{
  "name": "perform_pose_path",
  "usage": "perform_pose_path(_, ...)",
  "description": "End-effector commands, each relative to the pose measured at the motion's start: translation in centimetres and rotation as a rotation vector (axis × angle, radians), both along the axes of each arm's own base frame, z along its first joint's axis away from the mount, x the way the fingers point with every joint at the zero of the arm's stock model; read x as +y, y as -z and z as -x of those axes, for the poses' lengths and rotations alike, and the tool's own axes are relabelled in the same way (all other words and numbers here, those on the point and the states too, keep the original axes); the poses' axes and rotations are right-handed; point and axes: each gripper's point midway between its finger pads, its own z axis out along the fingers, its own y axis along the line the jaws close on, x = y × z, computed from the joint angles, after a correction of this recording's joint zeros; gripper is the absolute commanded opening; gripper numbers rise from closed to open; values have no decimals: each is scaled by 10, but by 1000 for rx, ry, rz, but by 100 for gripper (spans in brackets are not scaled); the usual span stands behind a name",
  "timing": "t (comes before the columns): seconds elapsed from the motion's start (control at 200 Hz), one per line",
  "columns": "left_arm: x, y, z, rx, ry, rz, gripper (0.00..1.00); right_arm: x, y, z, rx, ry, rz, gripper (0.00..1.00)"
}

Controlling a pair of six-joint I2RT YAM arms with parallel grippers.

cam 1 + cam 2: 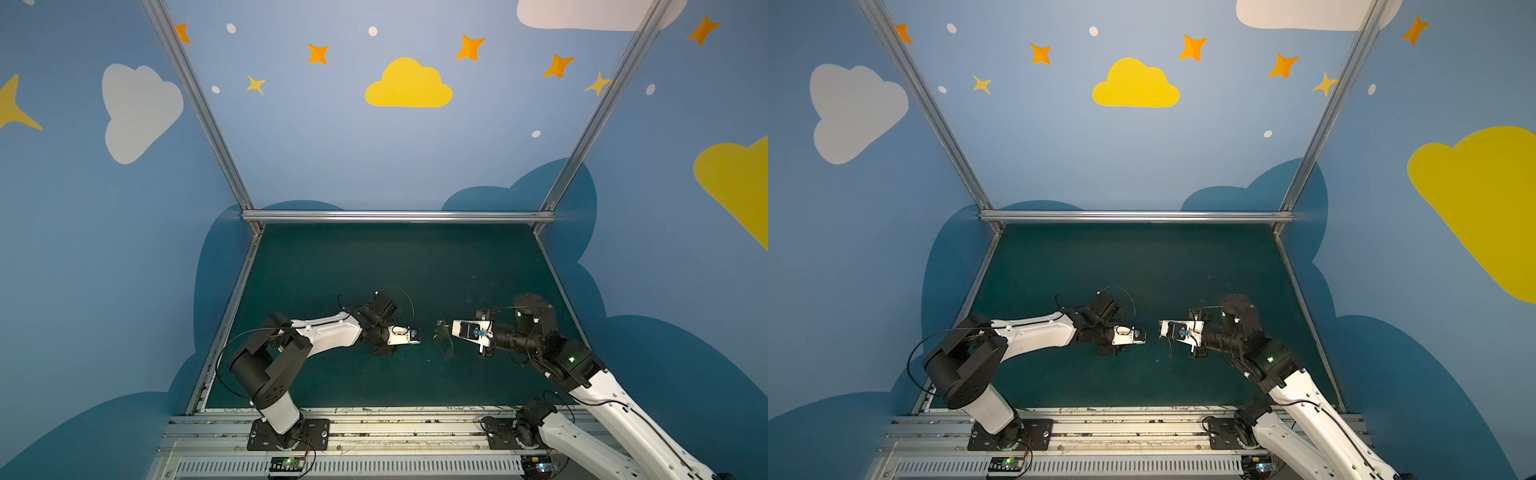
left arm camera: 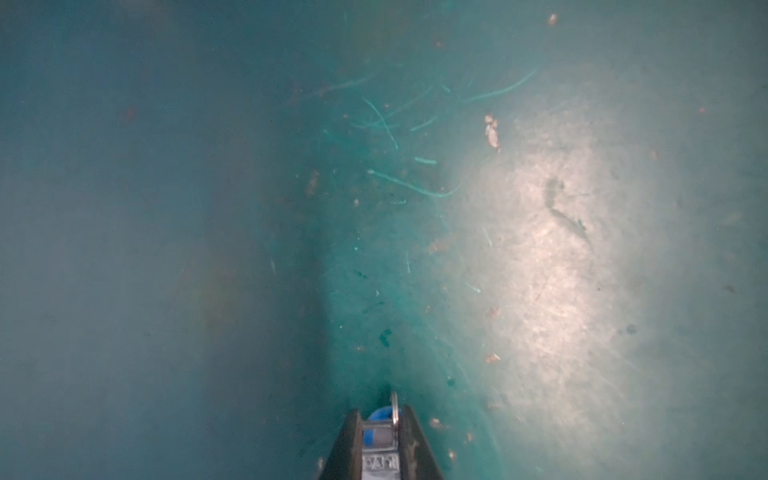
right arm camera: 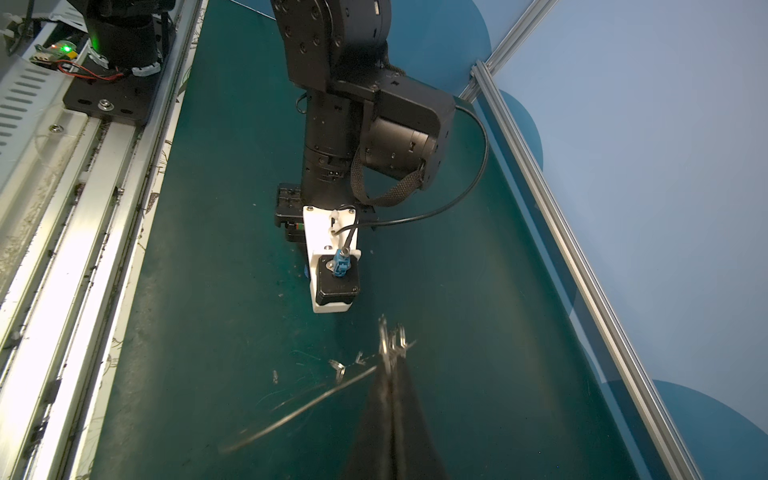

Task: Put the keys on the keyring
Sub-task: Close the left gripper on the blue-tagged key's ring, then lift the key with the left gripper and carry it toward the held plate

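Observation:
In the left wrist view a thin silver key [image 2: 394,405] stands edge-on against the inner face of one finger of my left gripper [image 2: 380,409]. The jaws stand narrowly apart, close over the green mat. The key does not show in the top views. My right gripper [image 3: 390,370] is shut on the keyring [image 3: 299,411], a thin grey plate seen edge-on here. Small wire rings [image 3: 390,340] stick out past the fingertips. In a top view the keyring [image 1: 443,340] hangs between the left gripper [image 1: 419,335] and the right gripper [image 1: 452,333], which face each other a short way apart.
The green mat [image 1: 395,270] is scratched and carries small crumbs. Aluminium rails [image 1: 374,428] with both arm bases run along the front edge. Blue painted walls and metal posts close the other three sides. The left arm's wrist camera [image 3: 334,282] faces down at the green mat.

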Motion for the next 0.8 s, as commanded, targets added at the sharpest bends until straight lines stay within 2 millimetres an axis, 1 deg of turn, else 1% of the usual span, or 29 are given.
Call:
perform_pose_path(0.0, -1, 1, 2, 32, -3, -1, 16, 2, -2, 0, -2, -8, -24, 0)
perform_pose_path(0.045, -1, 1, 3, 38, -3, -2, 16, 2, -2, 0, -2, -8, -25, 0)
perform_pose_path(0.075, -1, 1, 4, 43, -2, -2, 13, 2, -2, -1, -3, -8, -26, 0)
perform_pose_path(0.17, 0, 2, 6, 50, 3, -3, 13, 2, -1, -1, -3, -7, -25, 0)
perform_pose_path(0.451, 1, 3, 8, 74, 12, -25, 16, 2, -1, -2, 0, -7, -30, 0)
perform_pose_path(0.791, 5, 9, 7, 74, 14, -61, 13, 2, 0, -2, -1, -4, -30, 0)
